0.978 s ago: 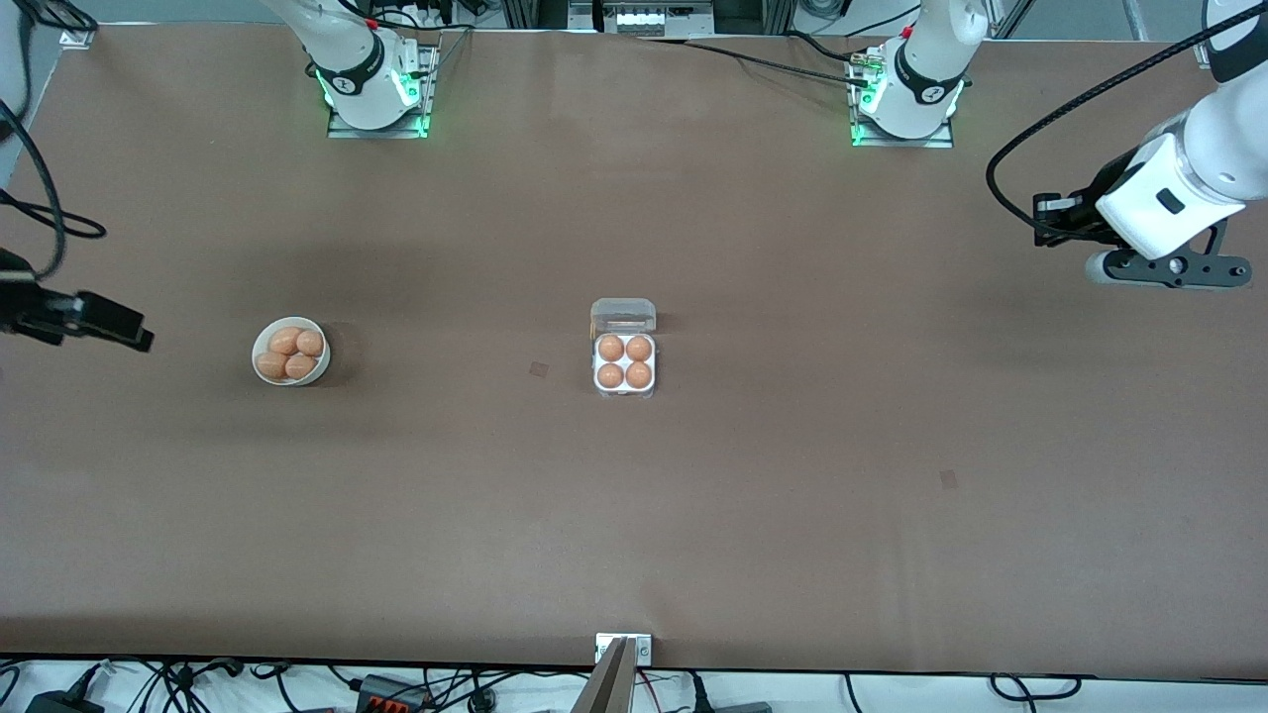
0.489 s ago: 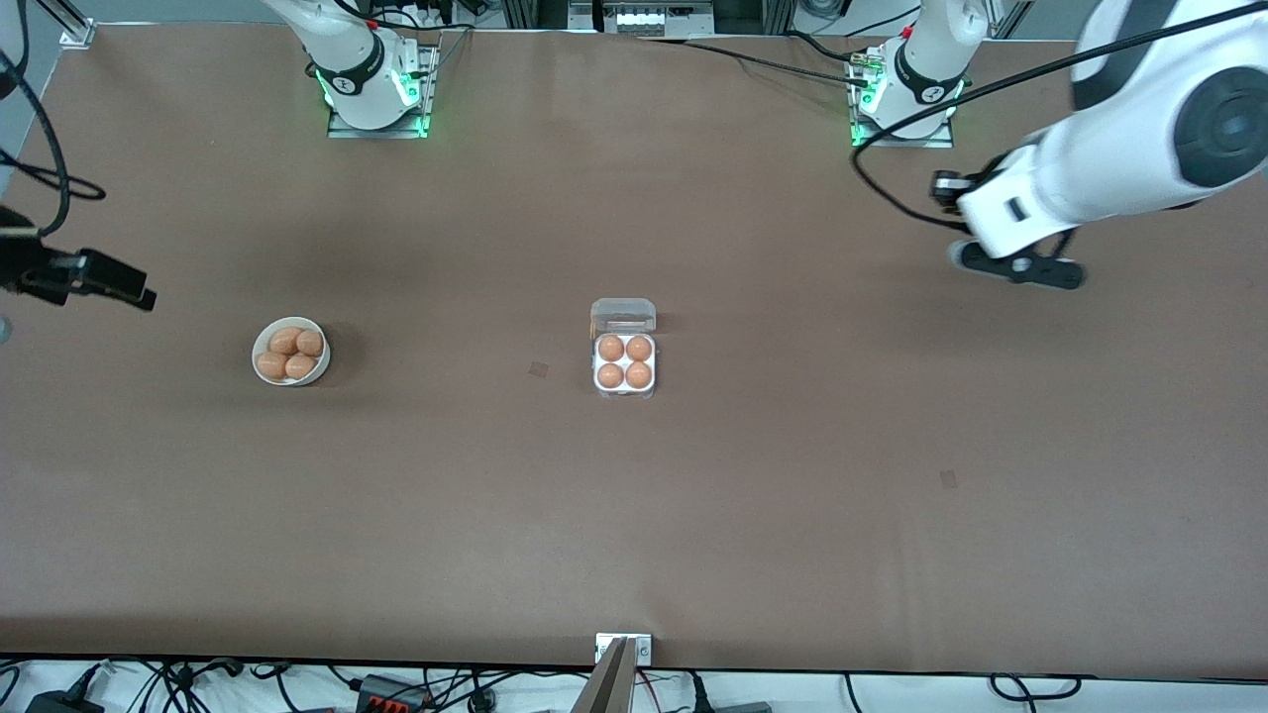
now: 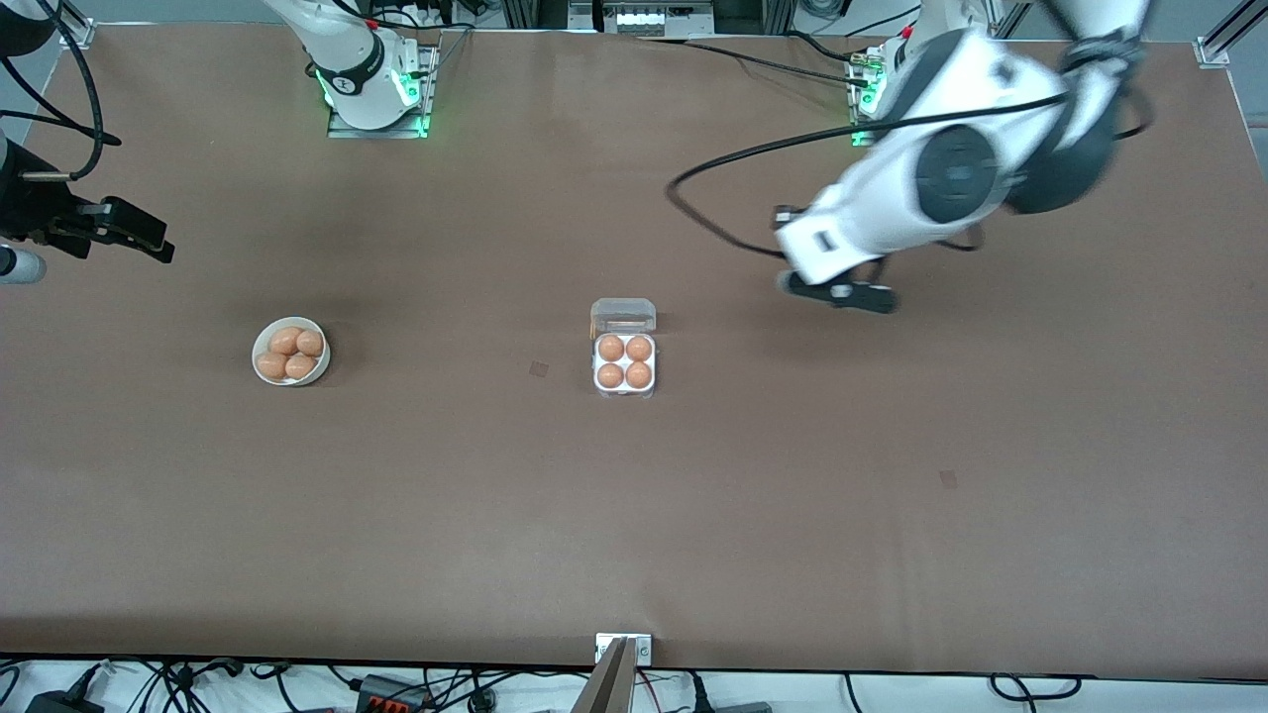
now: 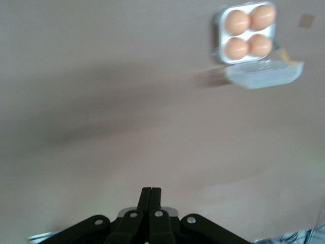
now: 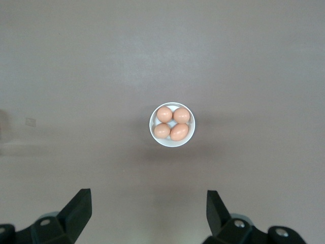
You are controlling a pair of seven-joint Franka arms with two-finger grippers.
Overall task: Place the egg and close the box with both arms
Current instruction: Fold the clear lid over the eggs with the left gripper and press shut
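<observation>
The box [image 3: 624, 376] is a white tray with a brown egg [image 3: 611, 348] in every cell. Its clear lid [image 3: 623, 315] stands open on the side toward the arms' bases. It also shows in the left wrist view [image 4: 247, 31] with the lid [image 4: 264, 75] open. My left gripper [image 3: 840, 294] is shut and empty, in the air over bare table between the box and the left arm's base; its fingers [image 4: 151, 195] are pressed together. My right gripper [image 3: 149, 238] is open and empty over the right arm's end of the table [image 5: 147, 208].
A round white bowl [image 3: 290, 351] with several brown eggs sits toward the right arm's end, level with the box; it shows in the right wrist view [image 5: 172, 124]. A black cable [image 3: 723, 168] loops from the left arm above the table.
My left arm has swung in from its end of the table toward the box. My right gripper has drifted a little toward the arms' bases. The box and bowl have not moved.
</observation>
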